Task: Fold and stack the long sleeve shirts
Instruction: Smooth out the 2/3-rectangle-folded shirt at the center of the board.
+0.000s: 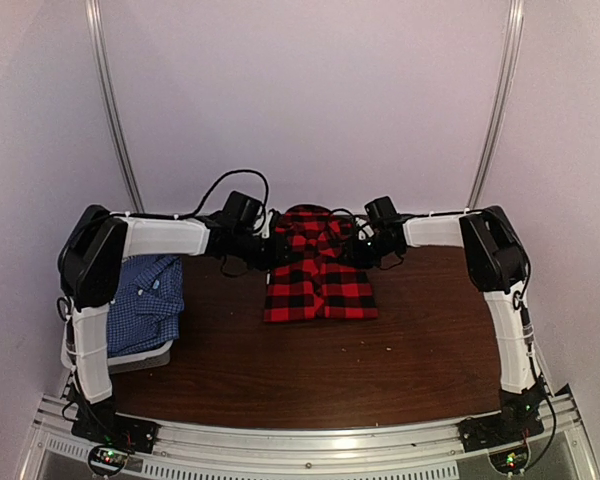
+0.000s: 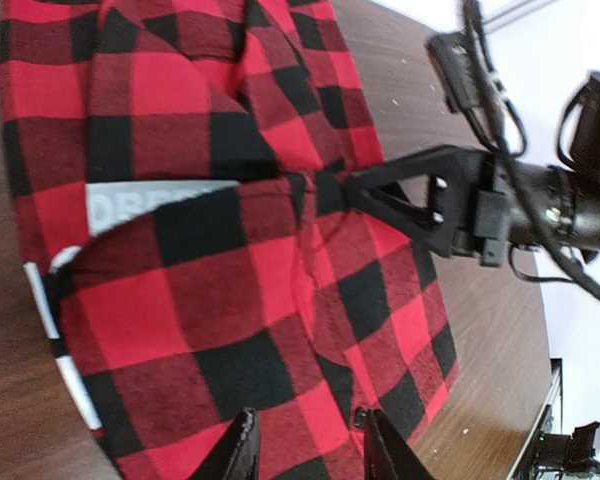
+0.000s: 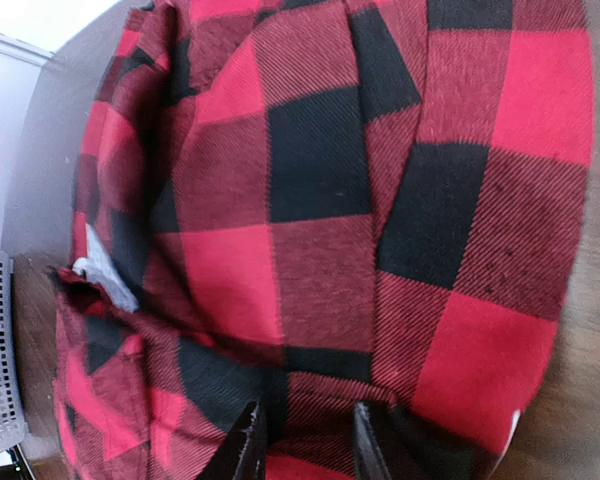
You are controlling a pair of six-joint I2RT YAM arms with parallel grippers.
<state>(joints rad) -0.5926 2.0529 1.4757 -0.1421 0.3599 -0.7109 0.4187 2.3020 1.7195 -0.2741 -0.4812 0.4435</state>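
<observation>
Red-and-black buffalo plaid shirt (image 1: 318,280), folded, mid-table, a gripper over each side

Lying flat on dark wood table (image 1: 310,385), collar end toward the far side, white lettered piece (image 2: 150,205) showing at the shirt's left side. Left gripper (image 1: 267,250) at upper left edge of the shirt, jaws drawn part-way in with nothing between the fingers. Right gripper (image 1: 358,248) at upper right edge, likewise part-closed, fingers apart at a puckered fold of the same shirt. Blue-and-white check shirt (image 1: 145,300) folded, well apart at the table's left side, resting on top of pale grey basket (image 1: 130,362)
</observation>
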